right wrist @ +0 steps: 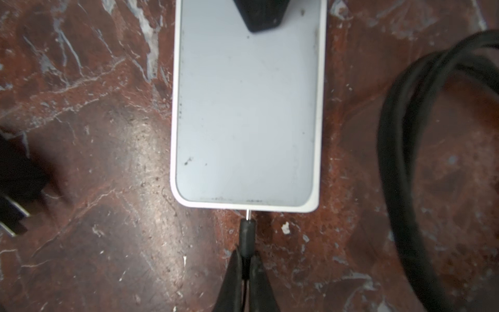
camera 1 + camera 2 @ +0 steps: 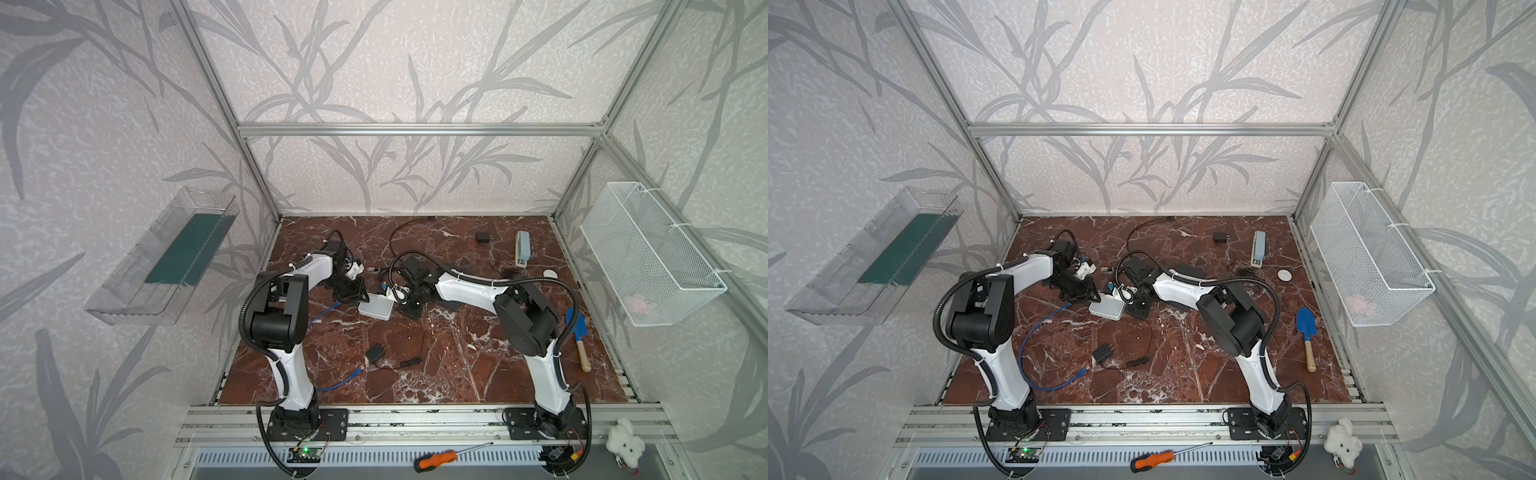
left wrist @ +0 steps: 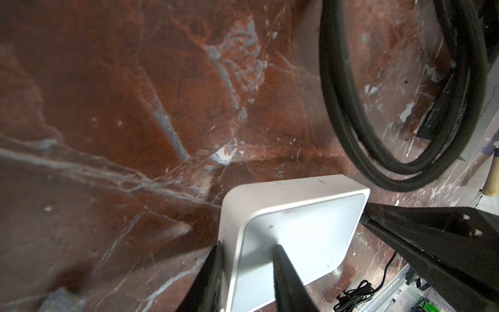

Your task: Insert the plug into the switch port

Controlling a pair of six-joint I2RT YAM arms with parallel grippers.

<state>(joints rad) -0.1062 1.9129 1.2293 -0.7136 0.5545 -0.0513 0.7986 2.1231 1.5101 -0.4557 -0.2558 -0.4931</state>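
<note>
Both grippers low — right gripper [image 1: 245,266] pinching plug [image 1: 247,235].

Switch port [image 1: 248,209] hidden under box rim; plug [image 1: 247,237] tip seen at the rim.

Switch box [image 2: 375,309] sits mid-desk [image 2: 457,365], left hand [image 3: 247,256] at its left end, right hand [image 1: 246,259] at its right, plug [image 1: 247,235] touching that edge; adapter block [image 2: 375,354] lies nearer the front.
</note>
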